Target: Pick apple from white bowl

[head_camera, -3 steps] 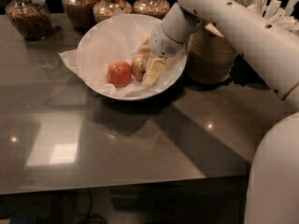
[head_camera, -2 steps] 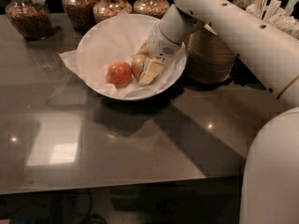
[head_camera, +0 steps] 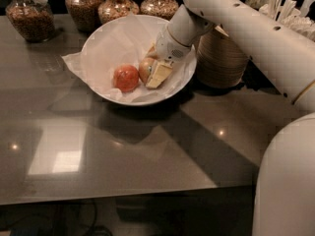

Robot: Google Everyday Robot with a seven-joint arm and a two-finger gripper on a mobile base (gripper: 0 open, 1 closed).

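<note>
The white bowl (head_camera: 101, 43) stands at the back of the grey table, lined with crinkled white paper. The yellowish-tan apple (head_camera: 145, 69) lies in its right half, next to a red-orange round fruit (head_camera: 126, 77). My gripper (head_camera: 155, 67) reaches down into the bowl from the upper right and sits right against the apple's right side, partly covering it. The apple still rests on the paper in the bowl.
A stack of beige paper bowls (head_camera: 221, 58) stands just right of the white bowl, under my arm. Several glass jars (head_camera: 32, 16) of snacks line the back edge. White utensils (head_camera: 285, 9) stand at the top right. The table's front edge (head_camera: 123, 195) runs along the bottom.
My gripper has shifted slightly left and lower, closer onto the apple. The apple and the red-orange fruit have not moved.
</note>
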